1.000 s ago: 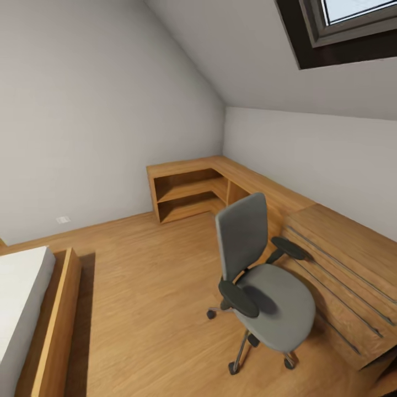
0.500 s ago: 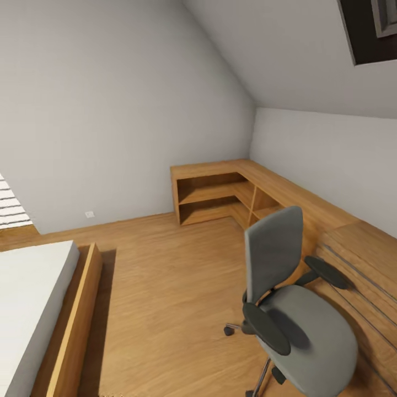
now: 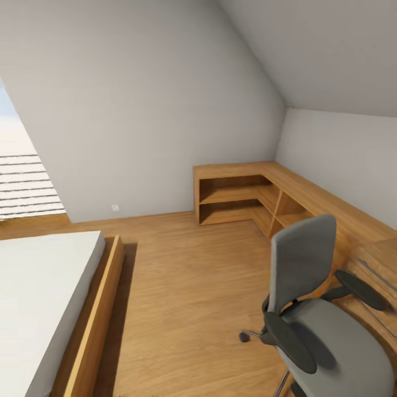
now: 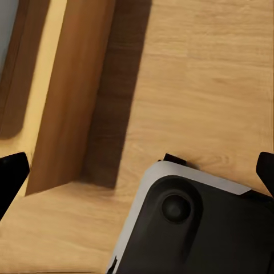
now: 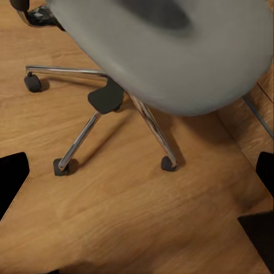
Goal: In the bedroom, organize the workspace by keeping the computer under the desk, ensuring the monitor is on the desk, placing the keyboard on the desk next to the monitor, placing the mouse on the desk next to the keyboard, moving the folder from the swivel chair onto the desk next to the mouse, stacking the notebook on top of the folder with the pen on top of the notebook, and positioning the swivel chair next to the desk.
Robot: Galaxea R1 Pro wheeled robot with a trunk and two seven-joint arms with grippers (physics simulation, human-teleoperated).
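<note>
The grey swivel chair [image 3: 320, 309] stands on the wood floor at the lower right of the head view, its seat bare and its back toward the far wall. In the right wrist view its seat [image 5: 171, 51] and chrome star base [image 5: 142, 114] lie just beyond my right gripper [image 5: 137, 174], which is open with nothing in it. My left gripper [image 4: 137, 174] is open over the floor beside the bed frame [image 4: 68, 91]. The desk, computer, monitor, keyboard, mouse, folder, notebook and pen are out of view.
A bed [image 3: 38, 298] with a wooden frame fills the lower left. Low light-wood shelf units [image 3: 242, 193] run along the far corner and right wall, ending in a wooden unit [image 3: 380, 259] behind the chair. A window with a railing outside is at left. My base [image 4: 200, 228] shows below the left gripper.
The camera has turned left: the chair and shelves slid right in the picture, the skylight left the view, and more of the bed and the window came in.
</note>
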